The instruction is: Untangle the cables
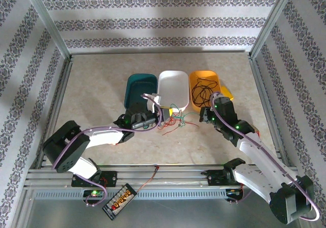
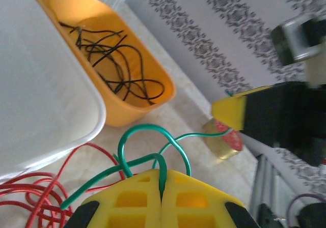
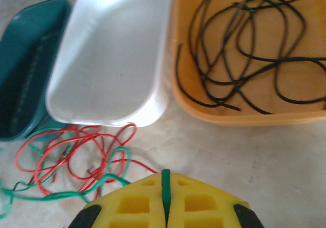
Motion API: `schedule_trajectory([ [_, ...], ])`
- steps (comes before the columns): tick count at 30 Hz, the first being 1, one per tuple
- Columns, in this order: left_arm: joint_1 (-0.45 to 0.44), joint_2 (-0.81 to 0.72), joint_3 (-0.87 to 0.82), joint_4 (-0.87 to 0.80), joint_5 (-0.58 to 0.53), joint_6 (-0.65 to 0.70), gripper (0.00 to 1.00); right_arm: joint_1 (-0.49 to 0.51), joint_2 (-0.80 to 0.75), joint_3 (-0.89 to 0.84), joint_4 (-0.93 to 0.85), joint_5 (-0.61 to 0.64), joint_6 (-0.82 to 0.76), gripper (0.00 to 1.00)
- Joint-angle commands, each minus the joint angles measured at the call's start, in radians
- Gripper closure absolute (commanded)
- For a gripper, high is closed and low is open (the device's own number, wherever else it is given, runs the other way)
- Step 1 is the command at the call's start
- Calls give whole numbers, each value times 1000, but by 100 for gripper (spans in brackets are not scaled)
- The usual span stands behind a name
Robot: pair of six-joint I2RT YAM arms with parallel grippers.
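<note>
Three tubs (image 1: 173, 88) in a row, loose cables (image 1: 204, 91) in the rightmost, tangled cables (image 1: 175, 119) before the middle.

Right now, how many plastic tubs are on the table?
3, side by side in a row: the teal tub on the left, the white tub in the middle, and the orange tub on the right, holding black cables. The arms could hide something smaller nearer.

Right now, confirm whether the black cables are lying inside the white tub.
No, the black cables lie coiled inside the orange tub, which stands beside the white tub.
</note>
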Motion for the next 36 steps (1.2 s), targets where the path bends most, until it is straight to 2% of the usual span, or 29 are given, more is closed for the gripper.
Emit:
schedule_trajectory([
  [1, 34, -57, -36, 92, 97, -55, 100, -16, -6, -29, -63, 123, 35, 100],
  [8, 113, -175, -108, 34, 245, -76, 100, -72, -22, -55, -102, 193, 85, 100],
  [11, 138, -244, -115, -78, 250, -34, 100, -104, -34, -66, -105, 189, 105, 100],
  [13, 139, -287, -104, -205, 209, 32, 100, -116, -46, -76, -97, 184, 115, 100],
  [17, 133, -329, -36, -519, 38, 201, 100, -123, -74, -98, -56, 144, 119, 100],
  [19, 125, -335, -16, -595, -35, 254, 100, -122, -89, -109, -28, 110, 117, 100],
  [22, 114, -353, -12, -604, -98, 270, 100, -122, -112, -118, -17, 103, 119, 100],
  [26, 108, -400, -42, -578, -263, 244, 100, -122, -147, -124, -25, 139, 126, 100],
  [27, 108, -415, -56, -560, -277, 239, 100, -122, -151, -125, -23, 137, 125, 100],
  [31, 104, -450, -62, -542, -241, 231, 100, -108, -150, -110, 39, 53, 110, 100],
  [36, 68, -397, -31, -499, -130, 223, 100, -10, -71, -48, 155, -6, 115, 100],
])
